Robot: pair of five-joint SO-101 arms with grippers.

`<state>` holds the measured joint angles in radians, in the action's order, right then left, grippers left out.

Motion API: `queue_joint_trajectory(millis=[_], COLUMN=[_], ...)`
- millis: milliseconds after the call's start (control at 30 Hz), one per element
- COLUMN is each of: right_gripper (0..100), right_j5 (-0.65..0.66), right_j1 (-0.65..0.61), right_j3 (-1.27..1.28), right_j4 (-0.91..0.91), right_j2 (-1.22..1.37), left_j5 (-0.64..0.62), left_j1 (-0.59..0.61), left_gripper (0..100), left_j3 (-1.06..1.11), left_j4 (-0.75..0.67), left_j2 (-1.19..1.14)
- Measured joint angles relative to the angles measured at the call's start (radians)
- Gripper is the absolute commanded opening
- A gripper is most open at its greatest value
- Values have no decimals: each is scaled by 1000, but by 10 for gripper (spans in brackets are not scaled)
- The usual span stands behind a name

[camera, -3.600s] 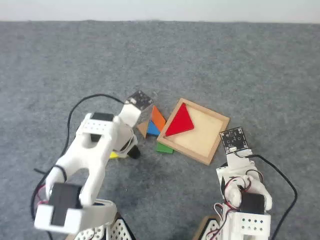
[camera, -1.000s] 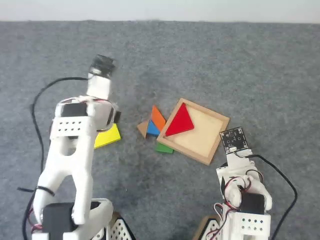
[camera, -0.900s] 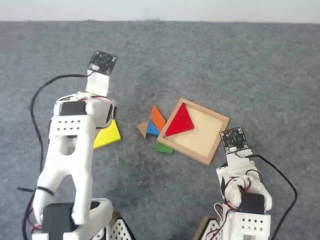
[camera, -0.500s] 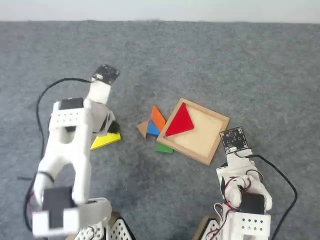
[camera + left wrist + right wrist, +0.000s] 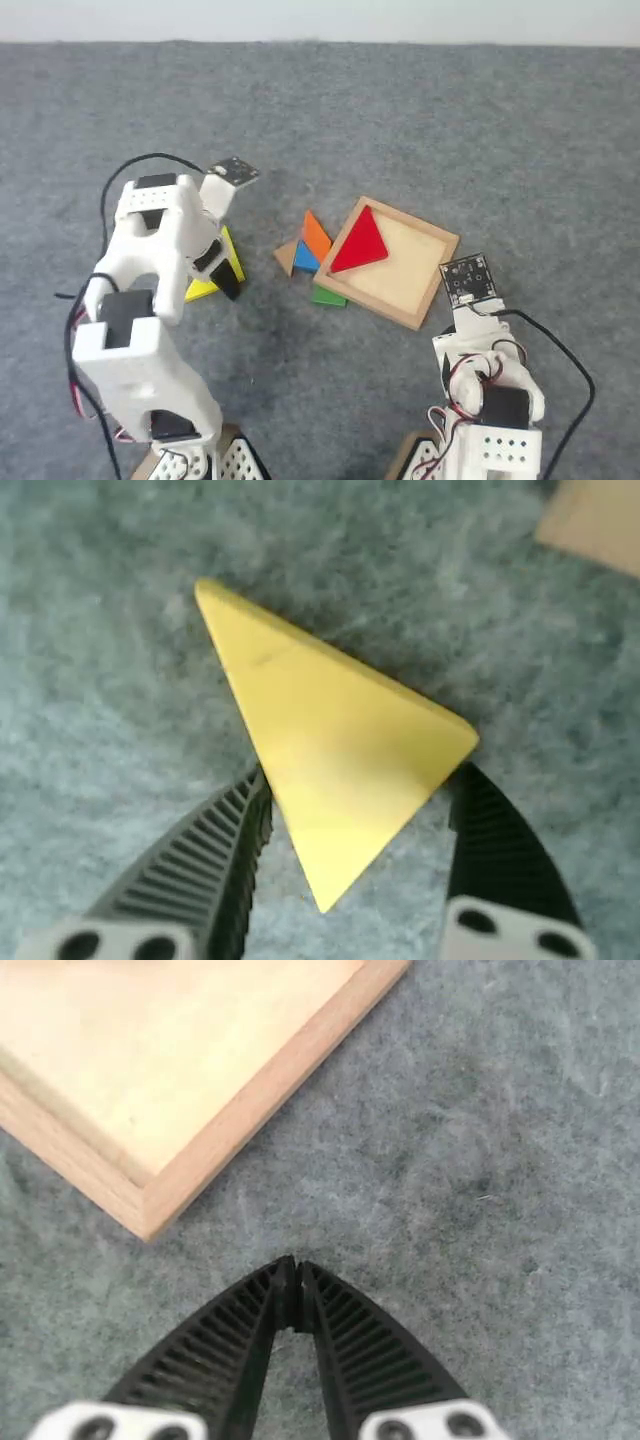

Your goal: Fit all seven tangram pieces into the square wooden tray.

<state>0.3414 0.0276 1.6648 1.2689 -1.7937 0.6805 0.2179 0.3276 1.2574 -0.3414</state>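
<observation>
Left claw (image 5: 362, 778) flanks yellow triangle (image 5: 330, 740), half hidden under arm (image 5: 160, 240).

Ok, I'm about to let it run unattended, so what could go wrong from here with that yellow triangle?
1. The left gripper flanks the yellow triangle on slanted edges near one tip; closing could squeeze it out or twist it.
2. The orange piece, blue piece and green piece lie between it and the tray; a low carry might knock them.
3. The red triangle already takes up part of the tray; the yellow one may land on it.
</observation>
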Motion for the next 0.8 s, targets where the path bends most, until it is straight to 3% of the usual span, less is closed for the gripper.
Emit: queue_joint_trajectory(millis=[600,800], right_gripper=[8,8], right_j5=[0,0], right_j1=[0,0], right_j3=[0,0], right_j4=[0,0], right_j2=[0,0], left_j5=[-130,-169], left_j1=[-123,-114], left_gripper=[51,39], left_j3=[-5,129], left_j4=[5,-150], left_j2=[0,153])
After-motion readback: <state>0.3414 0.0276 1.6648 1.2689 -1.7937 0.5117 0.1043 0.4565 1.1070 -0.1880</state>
